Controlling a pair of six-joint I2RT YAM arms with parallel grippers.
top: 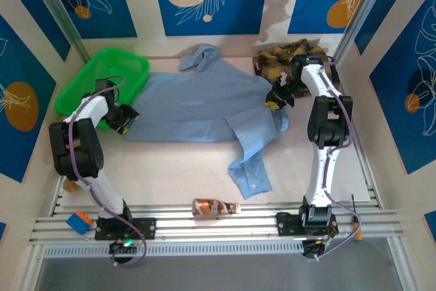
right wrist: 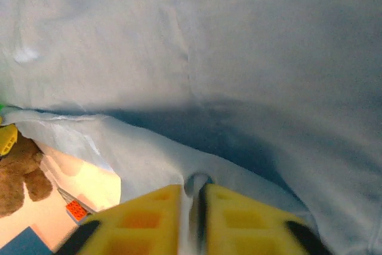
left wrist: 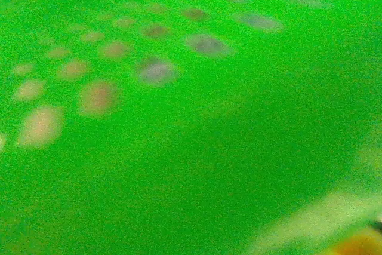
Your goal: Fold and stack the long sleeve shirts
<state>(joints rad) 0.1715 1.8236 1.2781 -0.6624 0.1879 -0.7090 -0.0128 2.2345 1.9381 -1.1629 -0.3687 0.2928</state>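
so the light blue shirt (top: 204,103) is lying spread out across the middle of the table (top: 177,168), collar toward the right and one sleeve trailing down toward the near edge. the plaid shirt (top: 283,59) is folded up in the far right corner, touching the blue one's right shoulder area.

the right claw (top: 278,99) sits at the blue shirt's right edge, just beside the plaid pile. from its wrist cam the yellow fingers (right wrist: 152,207) are nearly together with a thin fold of blue cloth pinched in the slit between them, so it's got hold of that shirt.

the left claw (top: 126,117) is at the shirt's left edge, right up against the green basket (top: 102,76). its wrist cam is a blurry green wall with holes, but the claw is a bit over half open and isn't holding anything.
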